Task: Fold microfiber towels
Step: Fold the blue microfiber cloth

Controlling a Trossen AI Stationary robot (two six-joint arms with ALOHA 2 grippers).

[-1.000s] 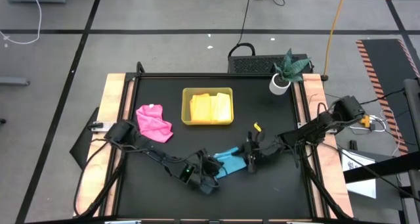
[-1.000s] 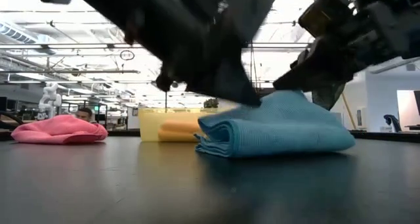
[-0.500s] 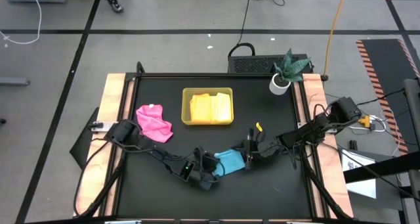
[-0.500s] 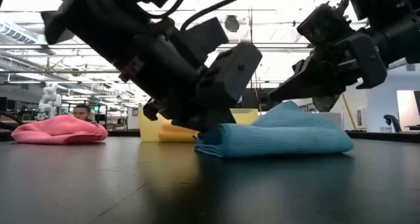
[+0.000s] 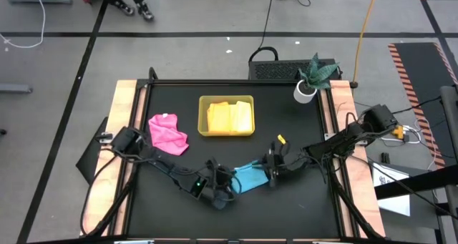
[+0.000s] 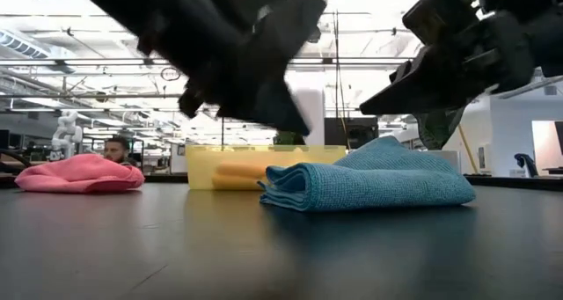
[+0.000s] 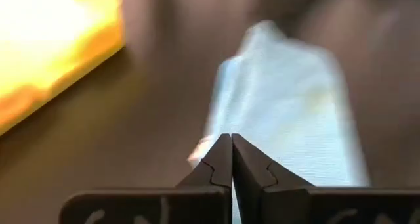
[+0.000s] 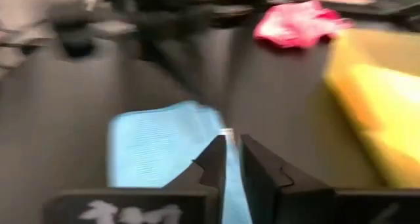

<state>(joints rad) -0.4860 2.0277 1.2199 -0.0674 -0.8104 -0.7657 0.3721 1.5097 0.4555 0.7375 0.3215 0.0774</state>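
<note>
Folded blue towel (image 6: 369,181), soft, light and floppy, best pinched at a stacked corner; left gripper (image 7: 231,159) pressed together, empty; right gripper (image 8: 230,159) slightly apart

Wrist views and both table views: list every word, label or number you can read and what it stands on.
None can be read.
White marks on the left gripper base: too blurred.
White marks on the right gripper base: too blurred.
Folded sky-blue microfiber towel, yellow plastic tray: no text shows.
</note>
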